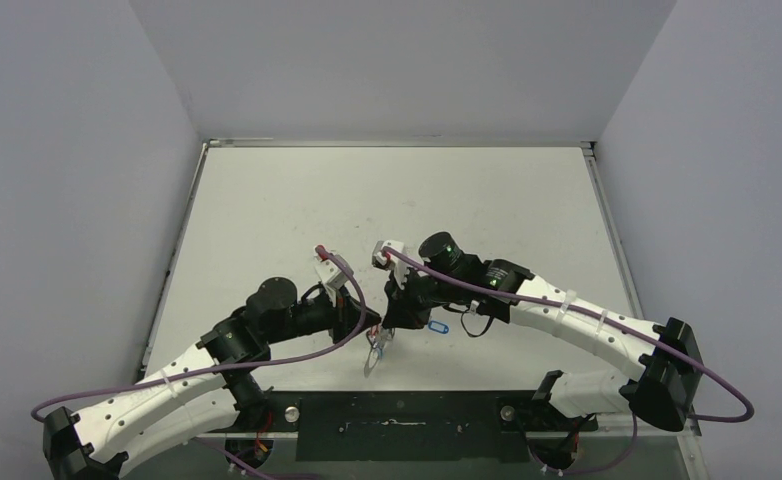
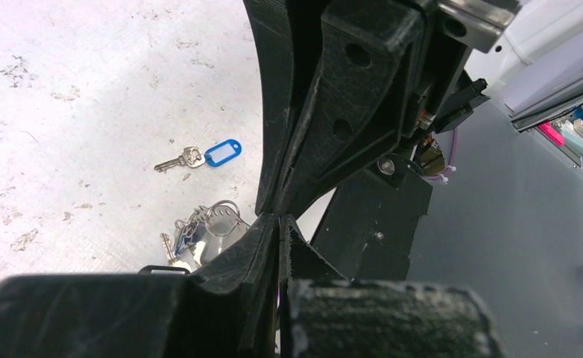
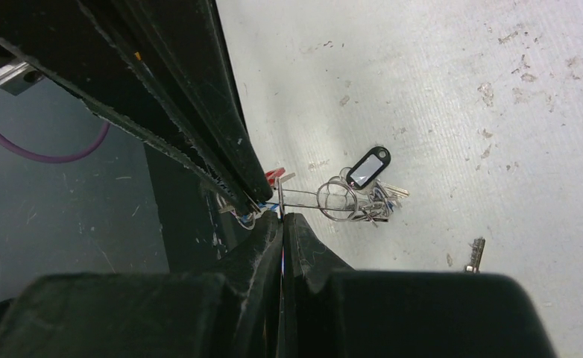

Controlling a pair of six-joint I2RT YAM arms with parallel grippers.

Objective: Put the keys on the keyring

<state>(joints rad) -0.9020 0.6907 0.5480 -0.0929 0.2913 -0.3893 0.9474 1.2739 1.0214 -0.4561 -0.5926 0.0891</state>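
My two grippers meet tip to tip well above the table's near middle. The left gripper (image 1: 371, 326) (image 2: 279, 219) is shut, and a red tag (image 3: 273, 175) of one of the keys pokes out at its tips. The right gripper (image 1: 393, 322) (image 3: 281, 215) is shut on the thin wire of the keyring (image 3: 303, 195). The rest of the keyring (image 1: 374, 357) trails toward the near edge with small rings on it (image 2: 221, 217). The key with the blue tag (image 1: 437, 326) (image 2: 222, 152) lies loose on the table, just right of the grippers.
A black tag (image 3: 368, 167) and several small keys bunch on the rings. A silver key blade (image 3: 476, 253) lies apart on the white tabletop (image 1: 387, 200). A black base plate (image 1: 397, 412) runs along the near edge. Grey walls enclose three sides.
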